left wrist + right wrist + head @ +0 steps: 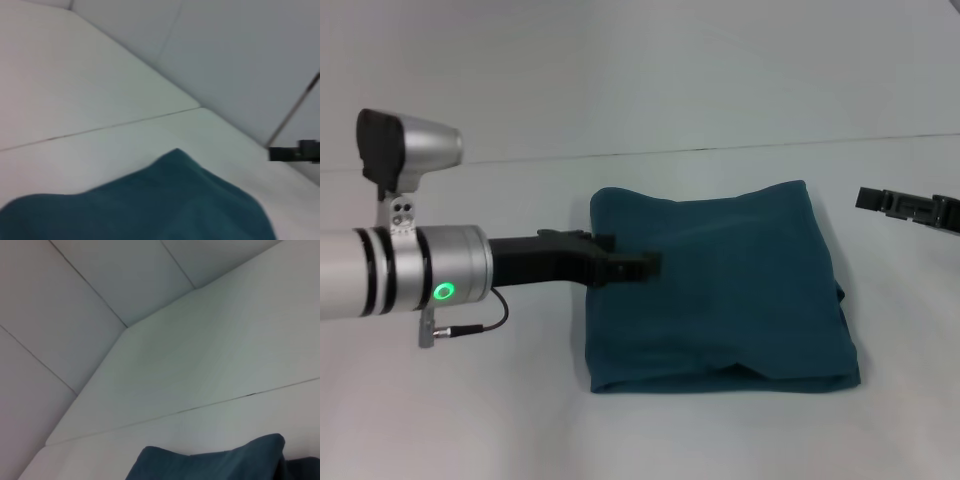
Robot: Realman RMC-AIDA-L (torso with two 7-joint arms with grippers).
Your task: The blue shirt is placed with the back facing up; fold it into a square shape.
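One blue shirt (720, 290), folded, on the white counter (470, 420); two tools in view.

From the left, the left tool (645, 266) reaches in level over the near-left part of the shirt, its black tip above the cloth; its jaws are apart. The single shirt lies at the counter's middle as a roughly square bundle (plain teal cloth up, edges a little uneven at the right side and front). The right tool (910, 208) hangs beyond the shirt's far-right corner, clear of it; its jaws' state cannot be told.
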